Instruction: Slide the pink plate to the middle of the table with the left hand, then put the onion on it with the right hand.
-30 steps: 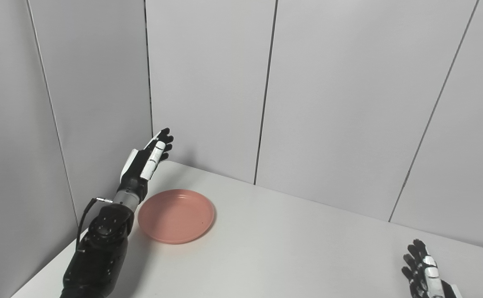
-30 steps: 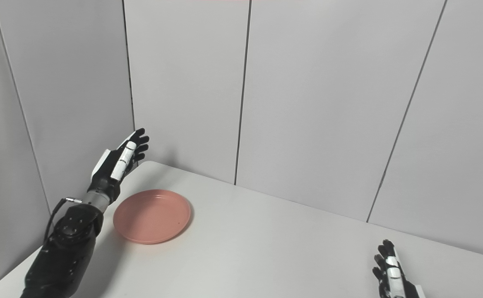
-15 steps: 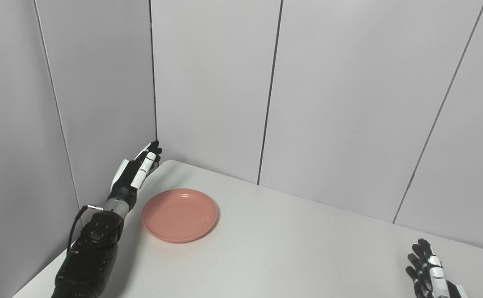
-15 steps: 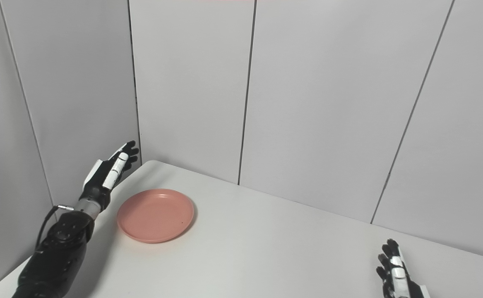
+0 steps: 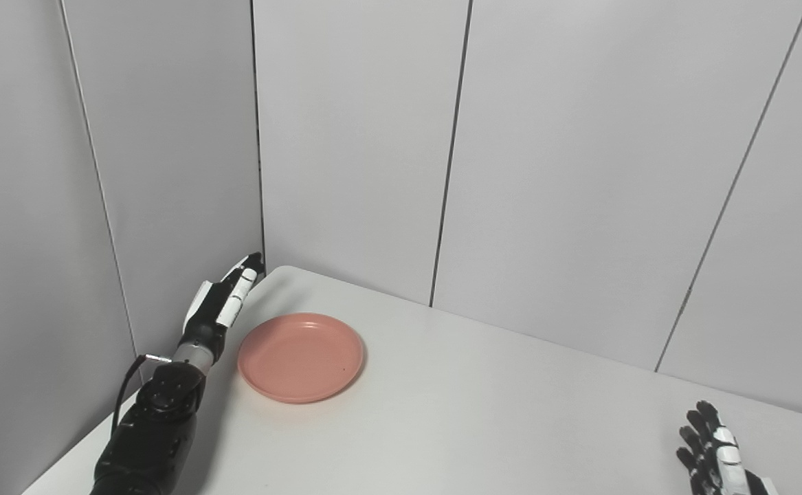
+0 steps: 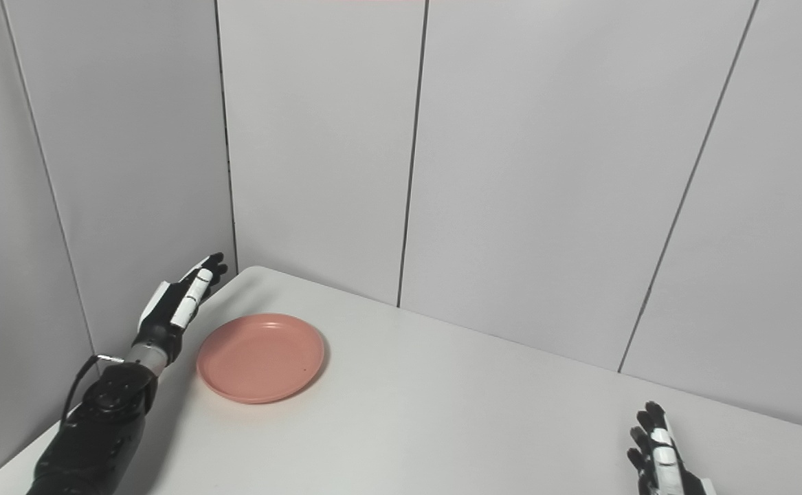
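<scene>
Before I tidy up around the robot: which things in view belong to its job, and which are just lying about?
Belongs to the job:
- pink plate, empty, near the table's left end
- left hand, open, beside the plate, not touching it
- right hand, open, at the lower right
- the onion is not in view

Just there:
- table
- grey wall panels

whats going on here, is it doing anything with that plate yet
Not yet. The pink plate sits untouched near the table's far left corner. The left hand is beside the plate, fingers straight and holding nothing. The right hand waits open at the lower right of the view. No onion is in view.
</scene>
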`<state>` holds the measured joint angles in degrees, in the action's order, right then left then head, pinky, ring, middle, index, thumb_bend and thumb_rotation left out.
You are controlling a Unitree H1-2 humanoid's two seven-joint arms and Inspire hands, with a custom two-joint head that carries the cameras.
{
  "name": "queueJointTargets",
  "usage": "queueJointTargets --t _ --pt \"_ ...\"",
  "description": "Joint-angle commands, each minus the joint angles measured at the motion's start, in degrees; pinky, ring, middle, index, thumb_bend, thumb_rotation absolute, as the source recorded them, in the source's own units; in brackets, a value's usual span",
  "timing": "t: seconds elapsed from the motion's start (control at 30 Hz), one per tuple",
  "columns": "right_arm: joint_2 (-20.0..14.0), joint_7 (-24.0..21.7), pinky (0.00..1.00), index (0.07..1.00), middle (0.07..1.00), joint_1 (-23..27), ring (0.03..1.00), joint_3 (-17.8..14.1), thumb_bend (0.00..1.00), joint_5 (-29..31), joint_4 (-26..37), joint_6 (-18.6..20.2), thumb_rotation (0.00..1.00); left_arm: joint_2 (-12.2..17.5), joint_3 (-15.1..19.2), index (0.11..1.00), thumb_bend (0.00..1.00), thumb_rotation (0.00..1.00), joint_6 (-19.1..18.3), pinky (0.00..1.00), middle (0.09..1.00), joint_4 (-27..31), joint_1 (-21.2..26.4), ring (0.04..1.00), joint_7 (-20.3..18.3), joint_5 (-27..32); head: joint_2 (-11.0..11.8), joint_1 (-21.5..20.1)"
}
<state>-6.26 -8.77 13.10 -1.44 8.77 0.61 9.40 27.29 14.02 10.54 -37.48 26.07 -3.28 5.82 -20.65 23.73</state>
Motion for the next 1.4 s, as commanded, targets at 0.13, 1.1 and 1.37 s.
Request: queueJointTargets --t 0.13,1.1,1.37 --pt "-0.5 -0.1 1.0 1.0 1.0 1.8 1.0 -0.6 0.29 0.7 2.0 0.1 1.0 1.3 0.2 0.932 0.61 1.0 2.6 1.0 0.94 -1.8 2.0 0.956 -1.2 1.1 -0.2 0.0" --pt "-0.2 0.7 1.0 1.0 1.0 1.8 1.0 -0.5 0.28 0.4 3.0 0.8 1.0 -1.2 1.2 0.91 0.63 1.0 4.7 0.96 0.92 -5.8 1.9 0.928 -3.5 5.1 -0.2 -0.2" --pt "-0.1 1.0 1.0 1.0 1.0 1.9 1.0 -0.4 0.29 -0.1 2.9 0.5 1.0 -3.1 1.4 0.9 0.63 1.0 0.5 0.94 0.908 -1.7 1.4 0.916 -3.3 6.5 -0.3 -0.4"
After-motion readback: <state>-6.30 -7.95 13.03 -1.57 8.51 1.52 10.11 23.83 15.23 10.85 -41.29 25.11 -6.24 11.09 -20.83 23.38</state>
